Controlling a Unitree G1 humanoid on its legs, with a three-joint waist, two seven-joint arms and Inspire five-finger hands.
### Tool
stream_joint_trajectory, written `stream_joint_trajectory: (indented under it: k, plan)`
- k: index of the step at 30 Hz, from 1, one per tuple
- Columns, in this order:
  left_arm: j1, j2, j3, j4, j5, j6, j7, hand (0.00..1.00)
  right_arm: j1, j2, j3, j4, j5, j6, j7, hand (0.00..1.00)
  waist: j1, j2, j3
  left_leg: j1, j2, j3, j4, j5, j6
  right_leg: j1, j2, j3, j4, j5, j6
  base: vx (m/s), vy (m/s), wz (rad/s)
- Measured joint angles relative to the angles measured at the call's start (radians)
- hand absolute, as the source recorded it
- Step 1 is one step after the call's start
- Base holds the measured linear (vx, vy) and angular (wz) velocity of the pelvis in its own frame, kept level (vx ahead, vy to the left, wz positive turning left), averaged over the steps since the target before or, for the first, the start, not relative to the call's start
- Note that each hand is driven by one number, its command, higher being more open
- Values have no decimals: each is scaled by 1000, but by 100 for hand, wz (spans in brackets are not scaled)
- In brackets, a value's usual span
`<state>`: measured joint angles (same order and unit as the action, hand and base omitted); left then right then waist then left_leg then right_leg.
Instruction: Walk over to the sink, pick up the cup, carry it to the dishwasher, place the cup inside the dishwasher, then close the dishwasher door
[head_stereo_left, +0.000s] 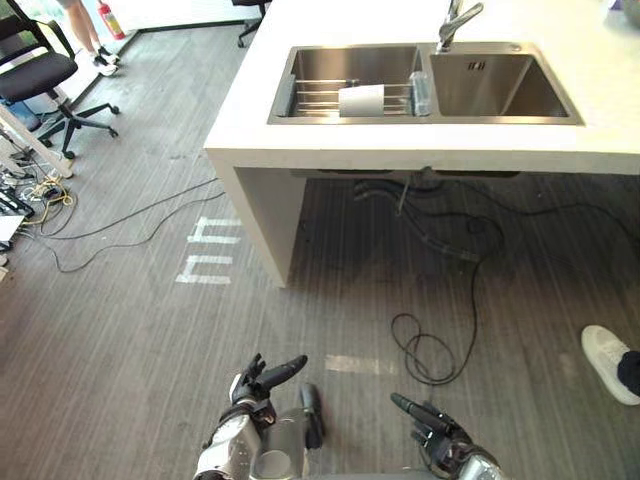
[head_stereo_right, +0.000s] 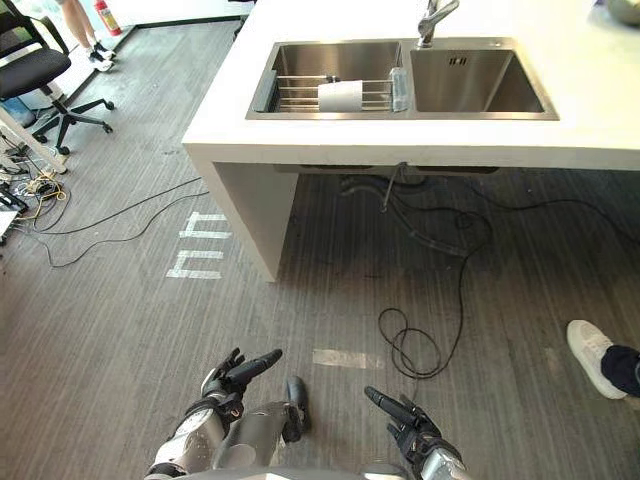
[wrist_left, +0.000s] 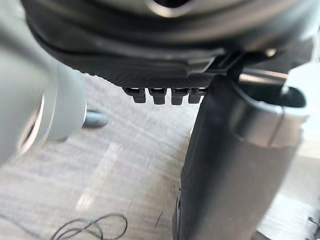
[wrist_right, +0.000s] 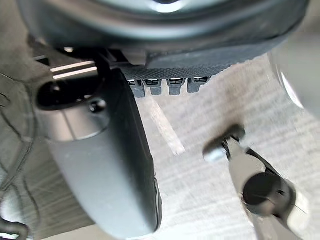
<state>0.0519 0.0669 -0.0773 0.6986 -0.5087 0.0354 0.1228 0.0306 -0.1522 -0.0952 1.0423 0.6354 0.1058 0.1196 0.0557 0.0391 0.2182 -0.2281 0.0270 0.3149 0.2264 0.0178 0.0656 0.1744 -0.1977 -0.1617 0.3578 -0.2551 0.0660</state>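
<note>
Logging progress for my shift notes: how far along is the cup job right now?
Nothing is finished. The walk is in hand: the cup lies on its side on the rack in the sink, some floor ahead. Left hand and right hand are open, empty. Left: grasp, carry, load, close door.

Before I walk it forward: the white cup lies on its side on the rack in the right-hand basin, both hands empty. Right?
Not quite: the cup lies on the rack in the left-hand basin, as the left eye view shows. The rest holds.
</note>
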Motion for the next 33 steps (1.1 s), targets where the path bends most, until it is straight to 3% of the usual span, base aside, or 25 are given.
stream_joint_trajectory:
  k: [1,2,3,4,5,6,8,9,10,11,13,14,15,16,18,20,22,24,26,28,33]
  plan:
    - [12,-1,-1,20,1,-22,-7,100,-7,6,-11,0,13,1,-9,100,0,-18,-15,34,-24,8,-39,-2,4,-70,-35,20,157,25,70,334,137,2]
    - [18,0,-3,28,1,-32,-9,100,-9,11,-17,1,19,1,-12,100,0,-31,-20,52,-35,12,-53,-4,11,-101,-52,32,232,49,114,350,131,0]
    - [30,5,-9,39,1,-52,-10,100,-15,23,-18,2,27,0,-22,100,0,-59,-29,91,-55,17,-68,-12,25,-155,-83,52,362,120,189,357,99,0]
    - [35,12,-10,40,1,-74,-9,100,-17,32,-22,6,29,-4,-33,100,-1,-74,-36,136,-67,10,-92,-25,26,-202,-108,50,476,224,181,364,79,-1]
    - [38,11,-11,39,1,-92,-4,100,-20,33,-30,7,29,-8,-36,100,-1,-75,-37,162,-70,6,-105,-32,27,-225,-123,44,546,228,167,326,53,-2]
    - [41,2,-10,37,2,-146,16,100,-28,34,-58,5,31,-22,-36,100,-5,-72,-36,209,-70,-1,-120,-52,24,-285,-155,6,678,181,96,236,30,0]
    - [55,-6,-8,-9,17,-224,53,100,-34,27,-92,2,48,-32,-38,100,-14,-63,-32,266,-66,-21,-138,-79,18,-359,-188,-77,727,100,4,271,-12,18]
    - [57,-7,-7,-57,21,-268,75,100,-36,27,-116,-6,61,-34,-36,100,-17,-57,-29,285,-47,-42,-134,-96,4,-400,-182,-130,639,57,-14,319,-105,36]
    - [56,-6,-6,-84,27,-289,84,100,-37,27,-126,-11,72,-35,-36,100,-19,-51,-25,291,-32,-56,-125,-105,-1,-411,-171,-159,559,49,-10,322,-181,57]
    - [54,-4,0,-134,49,-325,99,100,-37,26,-143,-13,85,-38,-36,100,-24,-38,-16,301,4,-84,-94,-128,-19,-415,-142,-197,360,55,3,343,-244,66]
    - [55,11,18,-216,78,-371,127,100,-35,33,-194,-7,92,-38,-31,100,-23,-39,-10,325,41,-122,-30,-158,-61,-419,-122,-202,95,164,-4,323,-265,69]
    - [57,14,25,-253,80,-381,144,100,-30,38,-211,-9,93,-37,-22,100,-23,-43,-7,332,54,-140,-1,-194,-89,-415,-115,-201,31,296,-9,360,-342,61]
    - [60,26,43,-312,83,-398,164,100,-25,50,-220,-11,99,-42,-8,100,-20,-63,2,346,59,-160,46,-252,-121,-406,-119,-202,9,499,-28,398,-413,40]
    - [70,7,55,-377,88,-413,187,100,-26,27,-234,-7,98,-37,6,100,-7,-20,2,345,107,-171,84,-282,-134,-397,-92,-208,52,441,-30,257,-279,27]
    - [101,-29,46,-513,100,-454,204,100,-19,15,-286,-12,105,-38,37,100,-10,15,10,345,148,-190,80,-287,-143,-422,-72,-216,125,423,-28,184,-201,25]
    - [98,-53,22,-621,119,-489,206,100,2,17,-294,-16,106,-41,51,100,-13,12,4,348,158,-220,72,-298,-172,-413,-71,-231,165,362,-26,140,-198,40]
    - [94,-71,-16,-712,177,-528,236,100,50,31,-293,-36,93,-42,55,100,1,0,-9,348,168,-233,62,-303,-185,-366,-42,-237,90,255,-22,83,-140,16]
    - [87,-78,-30,-739,196,-530,263,100,62,32,-293,-36,66,-39,57,100,-2,6,-31,348,173,-235,11,-278,-186,-361,-25,-248,40,221,-36,118,-97,5]
    - [77,-77,-33,-740,197,-529,283,100,69,29,-291,-12,27,-20,55,100,-6,10,-58,360,173,-238,-59,-221,-181,-351,1,-247,-24,213,-45,120,-50,-1]
    - [73,-70,-33,-747,196,-525,306,100,89,27,-290,14,-1,1,55,100,-18,12,-79,376,171,-236,-110,-185,-157,-314,25,-252,-117,231,-55,135,0,0]
    - [75,-14,-32,-827,197,-499,315,100,122,26,-283,35,5,21,54,100,-20,10,-103,375,147,-222,-126,-176,-153,-245,45,-251,-310,340,-39,72,85,-3]
